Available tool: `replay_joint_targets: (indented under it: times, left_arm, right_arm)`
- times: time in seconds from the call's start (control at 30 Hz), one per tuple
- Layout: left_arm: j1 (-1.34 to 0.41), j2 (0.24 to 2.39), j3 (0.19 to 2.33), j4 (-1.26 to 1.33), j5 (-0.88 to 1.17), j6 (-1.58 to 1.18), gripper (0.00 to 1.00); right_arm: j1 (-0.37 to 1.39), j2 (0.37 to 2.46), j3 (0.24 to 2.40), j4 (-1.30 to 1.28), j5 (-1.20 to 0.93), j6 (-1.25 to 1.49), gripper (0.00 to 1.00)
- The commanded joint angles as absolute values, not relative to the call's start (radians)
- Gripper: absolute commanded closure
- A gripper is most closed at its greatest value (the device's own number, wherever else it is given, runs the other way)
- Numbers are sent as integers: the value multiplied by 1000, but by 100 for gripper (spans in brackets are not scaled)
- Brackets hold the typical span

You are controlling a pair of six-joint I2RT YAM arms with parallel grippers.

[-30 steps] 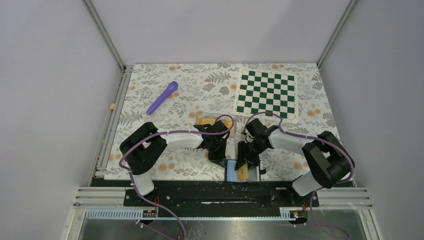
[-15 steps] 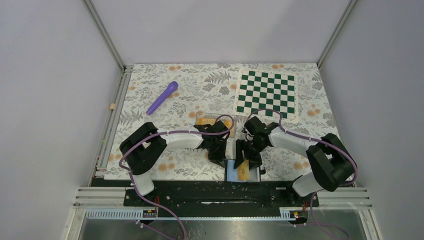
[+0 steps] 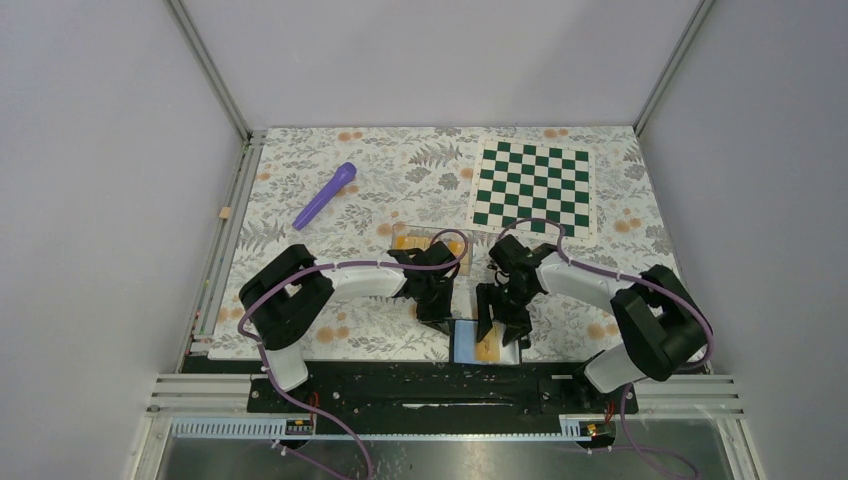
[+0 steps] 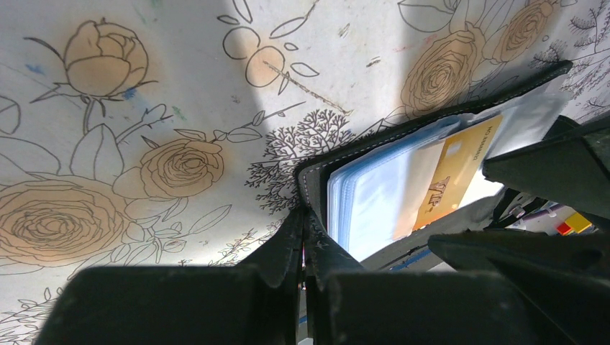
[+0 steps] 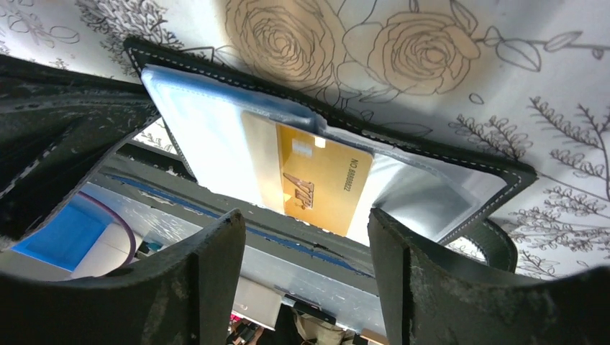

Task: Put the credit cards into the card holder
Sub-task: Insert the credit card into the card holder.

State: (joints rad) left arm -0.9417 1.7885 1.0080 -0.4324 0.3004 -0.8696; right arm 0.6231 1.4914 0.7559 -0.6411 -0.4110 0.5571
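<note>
In the wrist views alone: left pincer [image 4: 303, 219] pinches card holder [image 4: 370, 190], right pincer [image 5: 308, 221] spread.

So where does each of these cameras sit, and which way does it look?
Top external: fixed above and behind, looking down on the table; both arms show.
Left wrist: on the left arm, looking down past the left gripper, shut on the card holder's edge.
Right wrist: on the right arm, looking down between the right gripper's open fingers.
Shared: both wrist views show the same yellow credit card in the card holder.
</note>
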Motion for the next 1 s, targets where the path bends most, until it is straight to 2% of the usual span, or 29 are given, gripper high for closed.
replay_joint_targets:
  times: [0.0, 0.27, 0.67, 0.73, 0.83, 0.97]
  left_arm:
    - [-959, 1823, 976, -473, 206, -856, 100]
    - [-960, 1824, 978, -475, 209, -856, 100]
    - [-957, 1775, 992, -533, 155, -843, 99]
    - [-957, 1749, 1005, -579, 115, -835, 92]
    - [-954, 1690, 1021, -653, 48, -827, 76]
    - [-935, 1583, 1001, -705, 6, -839, 62]
  right_arm:
    - [632, 1529, 755, -606, -445, 556, 32]
    - [651, 1548, 798, -554, -530, 594, 43]
    - [716, 1603, 790, -383, -624, 729, 45]
    - [717, 1610, 798, -377, -629, 728, 45]
    - [721, 1618, 824, -362, -634, 720, 45]
    - [721, 1626, 868, -363, -643, 699, 43]
